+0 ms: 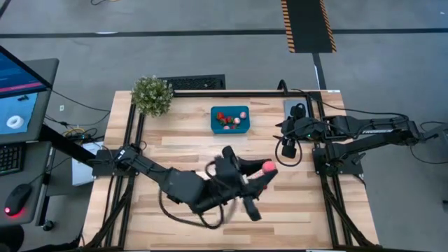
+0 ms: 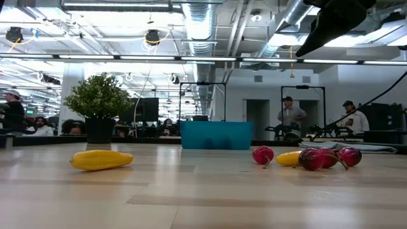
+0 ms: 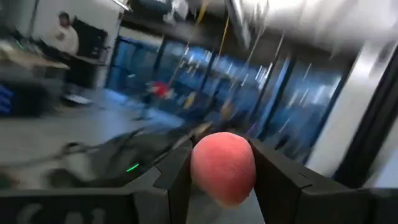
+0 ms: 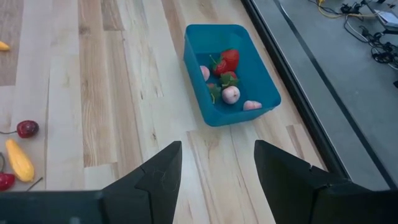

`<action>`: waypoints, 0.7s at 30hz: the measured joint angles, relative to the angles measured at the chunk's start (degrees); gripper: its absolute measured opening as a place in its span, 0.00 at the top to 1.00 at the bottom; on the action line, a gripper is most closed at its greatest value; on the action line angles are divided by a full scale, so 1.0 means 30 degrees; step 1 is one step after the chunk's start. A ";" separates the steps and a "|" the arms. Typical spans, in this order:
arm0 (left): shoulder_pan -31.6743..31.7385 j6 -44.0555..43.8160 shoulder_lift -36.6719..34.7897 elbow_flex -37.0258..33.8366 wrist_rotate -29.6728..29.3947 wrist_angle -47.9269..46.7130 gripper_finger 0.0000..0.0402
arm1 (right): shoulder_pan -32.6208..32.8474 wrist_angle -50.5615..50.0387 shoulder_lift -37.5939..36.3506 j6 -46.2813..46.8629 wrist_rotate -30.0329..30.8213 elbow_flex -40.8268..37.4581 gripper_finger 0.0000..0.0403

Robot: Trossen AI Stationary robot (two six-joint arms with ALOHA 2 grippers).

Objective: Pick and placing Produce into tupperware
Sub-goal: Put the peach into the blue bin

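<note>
The teal tupperware (image 1: 229,119) stands on the table's far middle, with red strawberries (image 4: 227,61) and pink pieces (image 4: 231,94) inside. My left gripper (image 1: 267,169) hovers high over the table's middle, on the near side of the tupperware, shut on a round pink fruit (image 3: 222,167). Dark red cherries (image 2: 311,158) and a yellow piece (image 2: 102,159) lie loose on the wood. My right gripper (image 4: 217,165) waits at the table's right side, open, with nothing between its fingers. My left gripper pinches the pink fruit by its two opposite sides (image 3: 198,171) between its two fingers (image 3: 177,183). The fingers reach about level toward the table's right edge. The fruit (image 1: 267,167) is lifted clear of the table.
A bushy potted plant (image 1: 152,94) stands at the far left corner. A grey flat plate (image 1: 292,106) lies at the far right. More loose produce (image 4: 20,160) lies under my left arm. People stand in the room beyond the table.
</note>
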 joint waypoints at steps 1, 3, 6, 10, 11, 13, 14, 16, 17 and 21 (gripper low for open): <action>0.0087 0.0680 0.0000 0.0000 -0.0168 -0.1398 0.67 | 0.0007 0.0000 0.0000 0.0000 0.0000 0.0000 0.44; 0.0309 0.1429 0.0000 0.0000 -0.0961 -0.4531 0.67 | 0.0006 0.0000 0.0000 0.0000 0.0000 0.0000 0.44; 0.0886 0.0119 0.0007 0.0000 -0.2950 -0.9198 0.67 | 0.0005 0.0000 0.0000 0.0000 0.0000 0.0000 0.44; 0.2392 -0.5905 0.0007 -0.0007 -0.1867 -1.5789 0.67 | 0.0007 -0.0005 0.0000 0.0000 0.0000 0.0000 0.44; 0.2894 -0.7421 0.0007 -0.0007 -0.0800 -1.7073 0.67 | 0.0000 -0.0006 0.0000 0.0000 0.0000 0.0000 0.44; 0.3992 -0.9474 0.0007 -0.0007 0.1836 -1.9284 0.67 | 0.0001 0.0000 0.0000 0.0000 0.0000 0.0000 0.44; 0.4590 -1.0111 0.0007 -0.0040 0.3059 -2.0204 0.67 | 0.0006 -0.0002 0.0000 0.0000 0.0000 0.0000 0.44; 0.5761 -1.0644 0.0007 -0.0438 0.4688 -2.1394 0.67 | 0.0000 -0.0007 0.0000 0.0000 0.0000 0.0000 0.44; 0.6354 -1.0678 0.0007 -0.0687 0.5124 -2.1944 0.67 | 0.0007 -0.0007 0.0000 0.0000 0.0000 0.0000 0.44; 0.8814 -1.0260 0.0022 -0.1189 0.6474 -2.3951 0.67 | 0.0007 -0.0007 0.0000 0.0000 0.0000 0.0000 0.44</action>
